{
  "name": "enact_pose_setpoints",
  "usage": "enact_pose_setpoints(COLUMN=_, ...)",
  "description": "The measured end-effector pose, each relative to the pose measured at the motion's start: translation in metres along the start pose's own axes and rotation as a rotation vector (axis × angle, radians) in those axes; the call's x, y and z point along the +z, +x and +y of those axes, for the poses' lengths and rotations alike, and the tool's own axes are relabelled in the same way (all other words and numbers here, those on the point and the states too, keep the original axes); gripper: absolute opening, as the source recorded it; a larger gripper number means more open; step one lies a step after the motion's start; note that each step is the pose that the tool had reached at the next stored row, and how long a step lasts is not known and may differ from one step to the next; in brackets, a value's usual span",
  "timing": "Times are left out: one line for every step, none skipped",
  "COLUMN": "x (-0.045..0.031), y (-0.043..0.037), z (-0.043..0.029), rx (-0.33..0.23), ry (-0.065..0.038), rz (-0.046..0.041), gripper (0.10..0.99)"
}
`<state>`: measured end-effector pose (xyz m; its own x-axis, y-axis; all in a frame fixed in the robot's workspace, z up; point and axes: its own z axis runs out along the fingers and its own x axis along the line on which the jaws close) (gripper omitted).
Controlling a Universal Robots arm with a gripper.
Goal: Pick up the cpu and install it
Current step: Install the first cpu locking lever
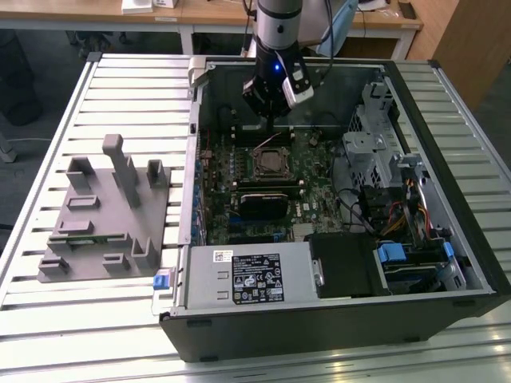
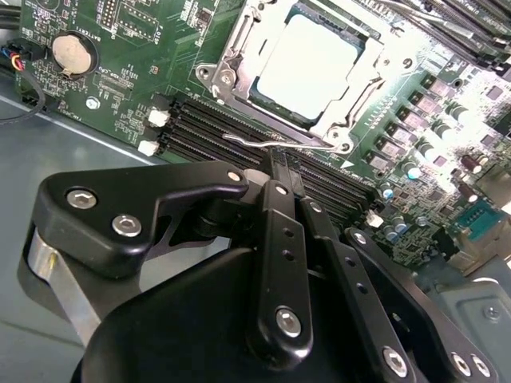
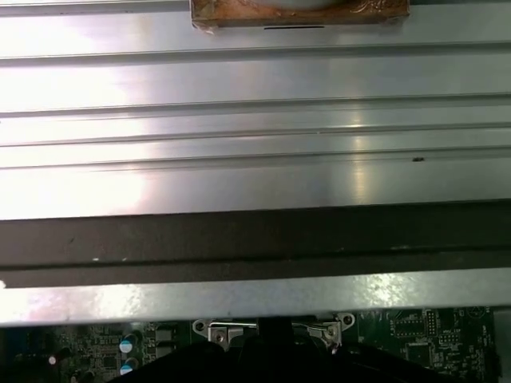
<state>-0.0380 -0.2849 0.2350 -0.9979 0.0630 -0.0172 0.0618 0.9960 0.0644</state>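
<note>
You see the end effector (image 1: 274,126) inside the open computer case (image 1: 447,295), hanging just above the motherboard (image 1: 315,187) near the far wall of the case. In the second wrist view its two black fingers (image 2: 281,177) stand pressed together with no gap between them, so it is clenched and grasps nothing. Their tips are down at the thin metal lever (image 2: 275,144) of the socket (image 2: 231,76), touching it or almost touching; you cannot tell which.

The cpu (image 2: 305,62) is already lying in the socket, its bright silver top facing up, with the metal frame of the socket around it. In the exterior view the cpu (image 1: 269,163) sits just in front of the end effector, in the middle part of the motherboard. Beside the socket, the black memory slots (image 2: 207,132) run along the board, and a round coin battery (image 2: 70,54) is seated further away on the board.

The case lies open on a ribbed metal desk (image 1: 48,263). On the exterior view's left, a gray fixture block (image 1: 104,215) rests on the desk, close beside the case. In the first wrist view you look along the ribbed desk (image 3: 255,120) and the black edge of the case (image 3: 255,239).
</note>
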Motion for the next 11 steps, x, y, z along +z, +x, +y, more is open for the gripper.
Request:
enact_pose_setpoints(x=0.0005, y=-0.0001, z=0.0002, rx=0.0, ry=0.0, rz=0.0001, gripper=0.106)
enact_pose_setpoints(x=0.0011, y=-0.0002, z=0.0003, rx=0.0, ry=0.0, rz=0.0002, gripper=0.106)
enact_pose_setpoints(x=0.0016, y=-0.0003, z=0.0004, rx=0.0, ry=0.0, rz=0.0003, gripper=0.106)
enact_pose_setpoints(x=0.002, y=-0.0004, z=0.0005, rx=0.0, ry=0.0, rz=0.0003, gripper=0.106)
enact_pose_setpoints(x=0.0021, y=-0.0004, z=0.0005, rx=0.0, ry=0.0, rz=0.0005, gripper=0.106)
enact_pose_setpoints(x=0.0023, y=-0.0005, z=0.0005, rx=0.0, ry=0.0, rz=0.0004, gripper=0.106)
enact_pose_setpoints(x=0.0026, y=-0.0005, z=0.0006, rx=0.0, ry=0.0, rz=0.0005, gripper=0.106)
enact_pose_setpoints(x=0.003, y=-0.0006, z=0.0006, rx=0.0, ry=0.0, rz=0.0005, gripper=0.106)
enact_pose_setpoints(x=0.0034, y=-0.0007, z=0.0007, rx=0.0, ry=0.0, rz=0.0006, gripper=0.106)
enact_pose_setpoints(x=0.0037, y=-0.0008, z=0.0008, rx=0.0, ry=0.0, rz=0.0008, gripper=0.106)
enact_pose_setpoints(x=0.0041, y=-0.0009, z=0.0009, rx=0.0, ry=0.0, rz=0.0009, gripper=0.106)
